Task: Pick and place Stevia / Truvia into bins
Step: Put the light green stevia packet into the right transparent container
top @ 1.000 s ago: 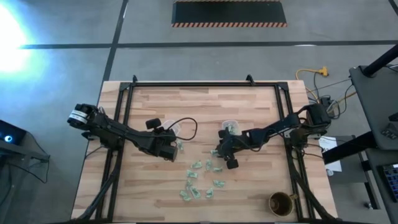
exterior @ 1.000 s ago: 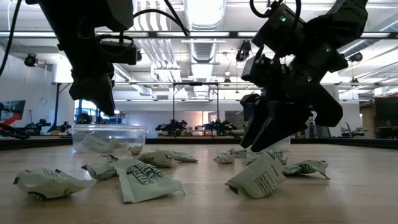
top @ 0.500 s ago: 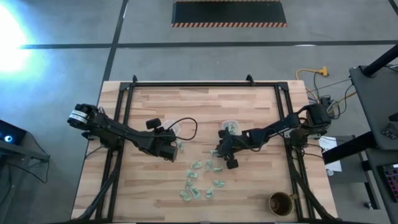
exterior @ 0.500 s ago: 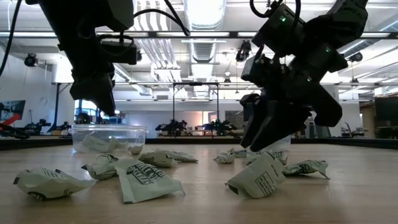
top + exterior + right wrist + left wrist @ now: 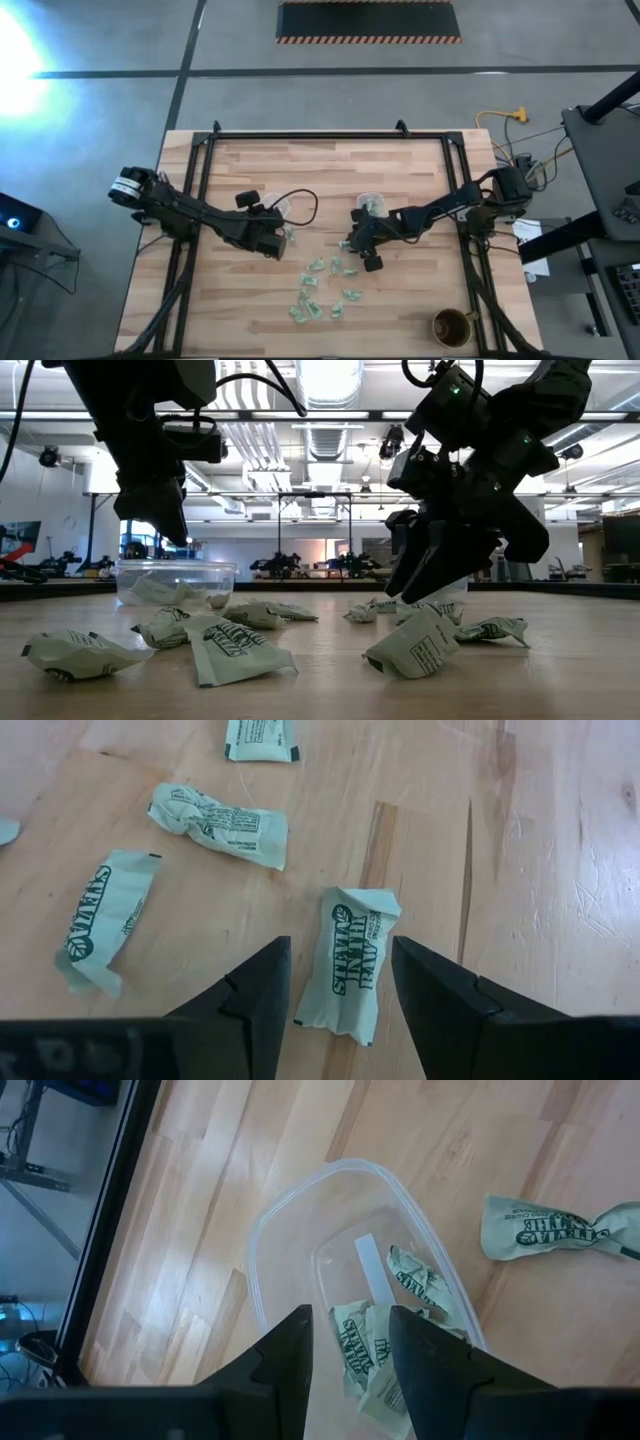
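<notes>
Several green-and-white Stevia packets lie flat and scattered on the wooden table. The left clear bin holds a few packets. My left gripper hangs open and empty above this bin; it also shows in the high view. The second clear bin stands at mid-table with packets inside. My right gripper is open and low over the table, its fingers standing on either side of one packet that lies flat on the wood. In the low view this gripper hangs just above the packets.
A round brown cup stands near the table's near right corner. More packets lie around my right gripper. A black frame runs along the table's far and side edges. Bare wood lies at the table's far side.
</notes>
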Motion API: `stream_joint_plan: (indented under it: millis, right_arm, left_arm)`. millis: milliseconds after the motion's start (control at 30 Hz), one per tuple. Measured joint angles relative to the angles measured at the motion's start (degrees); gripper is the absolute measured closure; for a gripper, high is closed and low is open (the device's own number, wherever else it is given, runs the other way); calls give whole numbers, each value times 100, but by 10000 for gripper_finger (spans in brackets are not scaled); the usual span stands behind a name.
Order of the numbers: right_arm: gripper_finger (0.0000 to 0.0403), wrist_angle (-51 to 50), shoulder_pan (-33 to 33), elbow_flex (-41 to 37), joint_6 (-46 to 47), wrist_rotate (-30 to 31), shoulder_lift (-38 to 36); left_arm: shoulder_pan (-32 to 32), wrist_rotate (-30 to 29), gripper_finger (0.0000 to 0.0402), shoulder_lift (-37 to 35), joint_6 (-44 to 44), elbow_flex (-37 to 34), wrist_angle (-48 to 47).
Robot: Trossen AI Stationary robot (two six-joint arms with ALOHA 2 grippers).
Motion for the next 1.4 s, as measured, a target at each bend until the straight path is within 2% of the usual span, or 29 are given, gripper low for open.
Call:
stream_joint_plan:
  millis: [967,1167,1400]
  right_arm:
    - [236,-108,2,157,46,4,5]
    - [236,-3,-24,313,29,-24,431]
    - [236,-564,-26,754,-15,-50,610]
  left_arm:
    - [0,0,283,0,-2,0,2]
    - [0,-1,283,1,-4,-5,9]
    - [0,4,283,2,-4,-45,5]
